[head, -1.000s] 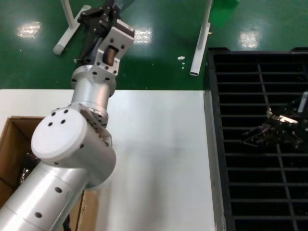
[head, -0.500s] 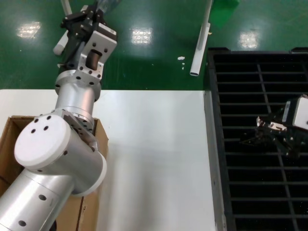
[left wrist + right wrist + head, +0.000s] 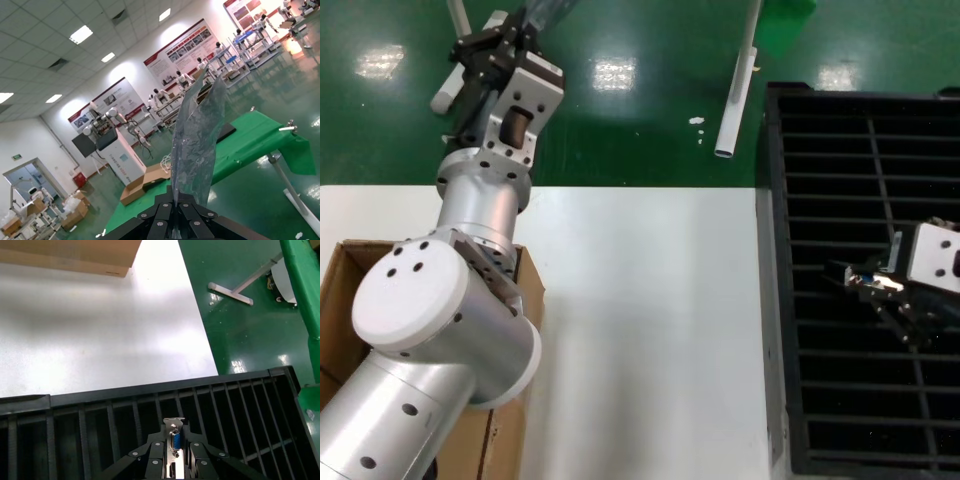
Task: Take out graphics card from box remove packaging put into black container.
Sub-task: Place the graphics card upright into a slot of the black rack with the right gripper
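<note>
The card is unwrapped: the left claw (image 3: 175, 212) pinches the empty packaging (image 3: 197, 142) raised above it, beyond the surface (image 3: 650, 320). The right claw (image 3: 173, 452) grips the graphics card (image 3: 174, 437) over the black container (image 3: 100, 415); seating it in a slot remains.

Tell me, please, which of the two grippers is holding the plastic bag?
The left gripper, raised beyond the table's far edge, pinches the crinkled grey bag. The right gripper, over the black crate, holds the graphics card instead.
</note>
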{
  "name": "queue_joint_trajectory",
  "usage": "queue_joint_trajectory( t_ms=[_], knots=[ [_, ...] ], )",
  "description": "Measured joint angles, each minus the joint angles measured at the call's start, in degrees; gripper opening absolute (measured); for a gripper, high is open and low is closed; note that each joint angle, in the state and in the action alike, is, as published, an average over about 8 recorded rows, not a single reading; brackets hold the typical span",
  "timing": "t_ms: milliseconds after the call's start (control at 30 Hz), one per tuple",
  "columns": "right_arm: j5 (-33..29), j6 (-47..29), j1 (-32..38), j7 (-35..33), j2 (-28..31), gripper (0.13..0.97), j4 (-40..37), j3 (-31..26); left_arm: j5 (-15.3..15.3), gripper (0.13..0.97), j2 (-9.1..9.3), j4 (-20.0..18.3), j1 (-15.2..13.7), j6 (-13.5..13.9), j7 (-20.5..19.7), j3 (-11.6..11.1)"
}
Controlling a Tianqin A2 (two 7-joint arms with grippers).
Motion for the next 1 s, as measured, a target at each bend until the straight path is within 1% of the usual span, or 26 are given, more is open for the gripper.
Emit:
queue_joint_trajectory(
  t_ms=[300,567,767,1000],
  knots=[
    [0.8,-0.7,1.6,-0.2,-0.6,0.192,-0.6,0.4,0.0,0.142,-0.01,0.1,0.0,-0.2,0.0,0.1],
    [2.2,-1.6,4.3,-0.4,-0.4,0.192,-2.0,0.7,0.7,0.142,0.92,1.2,-0.3,0.3,-0.4,0.1],
    [3.9,-2.1,7.8,-2.4,-1.4,0.192,-6.1,-0.4,1.1,0.142,1.46,2.0,-0.4,0.5,-0.8,0.0],
    [8.1,-3.9,12.8,-4.6,-3.0,0.192,-13.0,-2.4,0.7,0.142,1.17,1.8,0.1,0.0,-0.6,-0.4]
  ],
)
